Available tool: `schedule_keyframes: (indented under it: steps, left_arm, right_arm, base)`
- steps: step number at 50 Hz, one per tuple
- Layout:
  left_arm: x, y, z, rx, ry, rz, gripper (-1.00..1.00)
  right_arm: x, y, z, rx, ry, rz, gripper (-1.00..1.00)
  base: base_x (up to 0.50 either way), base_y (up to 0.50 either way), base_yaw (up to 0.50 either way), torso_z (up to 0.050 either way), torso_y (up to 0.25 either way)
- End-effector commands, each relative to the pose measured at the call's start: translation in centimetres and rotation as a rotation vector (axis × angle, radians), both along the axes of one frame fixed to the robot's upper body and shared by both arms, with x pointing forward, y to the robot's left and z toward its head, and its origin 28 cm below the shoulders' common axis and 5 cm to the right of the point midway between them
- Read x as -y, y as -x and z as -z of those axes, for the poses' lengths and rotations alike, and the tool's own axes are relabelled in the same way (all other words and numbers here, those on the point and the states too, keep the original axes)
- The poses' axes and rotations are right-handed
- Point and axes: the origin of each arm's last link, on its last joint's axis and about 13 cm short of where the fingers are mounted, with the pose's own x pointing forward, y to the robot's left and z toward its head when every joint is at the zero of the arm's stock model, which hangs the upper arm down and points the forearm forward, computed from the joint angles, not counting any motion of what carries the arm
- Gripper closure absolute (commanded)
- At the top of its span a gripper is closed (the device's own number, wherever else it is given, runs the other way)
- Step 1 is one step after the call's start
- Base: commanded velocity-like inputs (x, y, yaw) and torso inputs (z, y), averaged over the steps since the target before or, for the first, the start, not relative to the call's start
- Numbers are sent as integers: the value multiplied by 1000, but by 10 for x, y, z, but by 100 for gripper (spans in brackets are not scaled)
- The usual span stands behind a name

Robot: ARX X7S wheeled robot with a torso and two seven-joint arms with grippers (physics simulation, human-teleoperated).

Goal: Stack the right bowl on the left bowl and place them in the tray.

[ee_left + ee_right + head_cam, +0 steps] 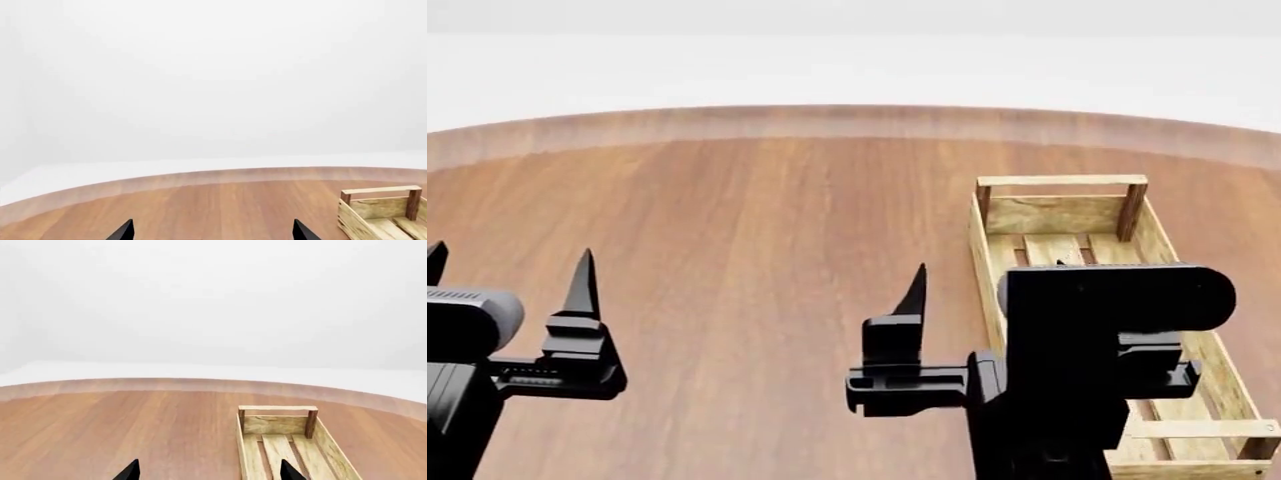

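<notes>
Neither bowl shows in any view. The tray (1060, 214) is a long light-wood crate with a slatted bottom, lying on the right half of the brown table (734, 240), and what shows of its inside holds nothing. My right gripper (988, 282) hovers open over the tray's near left side, its right finger hidden behind the wrist body. My left gripper (507, 272) hangs open over bare table at the left. The left wrist view has its open gripper (213, 230) and the tray (373, 207). The right wrist view has the open gripper (210, 470) before the tray (277, 425).
The table's curved far edge (854, 120) runs across the back, with a white floor beyond it. Bare wood lies between the two arms and to the left of the tray.
</notes>
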Motion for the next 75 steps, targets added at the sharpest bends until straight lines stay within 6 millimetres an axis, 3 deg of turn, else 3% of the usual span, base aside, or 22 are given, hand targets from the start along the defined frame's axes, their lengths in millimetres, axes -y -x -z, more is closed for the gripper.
schedule_keyframes:
  steps: [1,15,38,50,75]
  left_arm:
    - [-2,1,-2,6,7,2,-100]
    - [-2,0,-3,6,7,4,-100]
    - [-3,0,-2,3,6,-1,-100]
    - [-3,0,-2,3,7,0,-100]
    - [-4,1,-3,5,6,0,-100]
  right_arm:
    - [2,-13,-2,-233,-32,-57,-100]
    - [9,-14,0,-413,-16,-57,-100]
    - [14,-2,40,-741,33,-100,-100]
    - [18,5,65,-831,54,-99,-100]
    - [18,4,87,-898,64,-111,-100]
  base:
    - [0,0,0,0,0]
    - [0,0,0,0,0]
    - [0,0,0,0,0]
    - [0,0,0,0,0]
    - [0,0,0,0,0]
